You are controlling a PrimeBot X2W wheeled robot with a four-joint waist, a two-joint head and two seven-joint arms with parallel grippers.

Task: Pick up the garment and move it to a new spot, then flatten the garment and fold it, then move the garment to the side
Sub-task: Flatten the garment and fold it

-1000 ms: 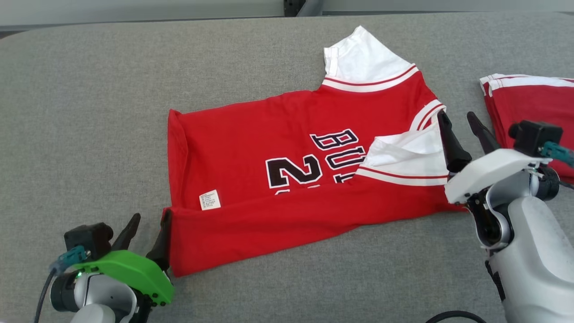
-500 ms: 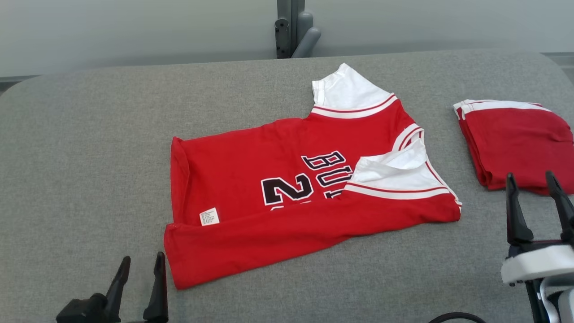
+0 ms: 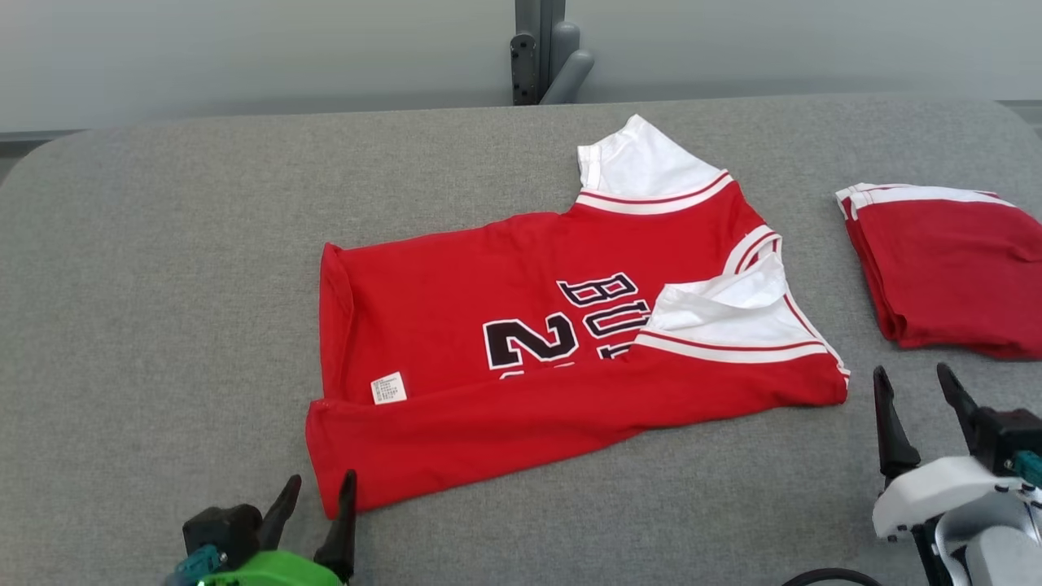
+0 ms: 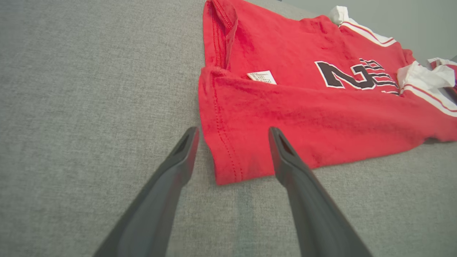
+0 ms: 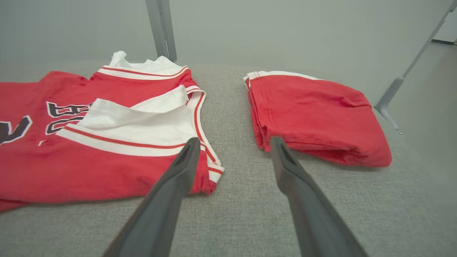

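Note:
The garment (image 3: 537, 325) is a red jersey with white sleeves and dark lettering, lying on the grey table (image 3: 163, 285). Its near long edge is folded over the body, and one white sleeve lies on top at the right. My left gripper (image 3: 321, 480) stands open at the garment's near-left corner. In the left wrist view that corner of the garment (image 4: 303, 107) lies just beyond my left gripper (image 4: 232, 130). My right gripper (image 3: 912, 374) stands open, off the garment's right end. The right wrist view has the garment (image 5: 107, 167) to the left of my right gripper (image 5: 234, 140).
A second red piece of clothing (image 3: 948, 273), folded, lies at the table's right side (image 5: 314, 117). A grey post (image 3: 541, 49) stands behind the table's far edge. Bare grey cloth stretches to the left of the jersey. A black cable (image 3: 830, 576) shows at the bottom.
The camera has tilted up. Both grippers have drawn back toward me: the left off the garment's near-left corner, the right away from the white sleeve. The garment lies as before.

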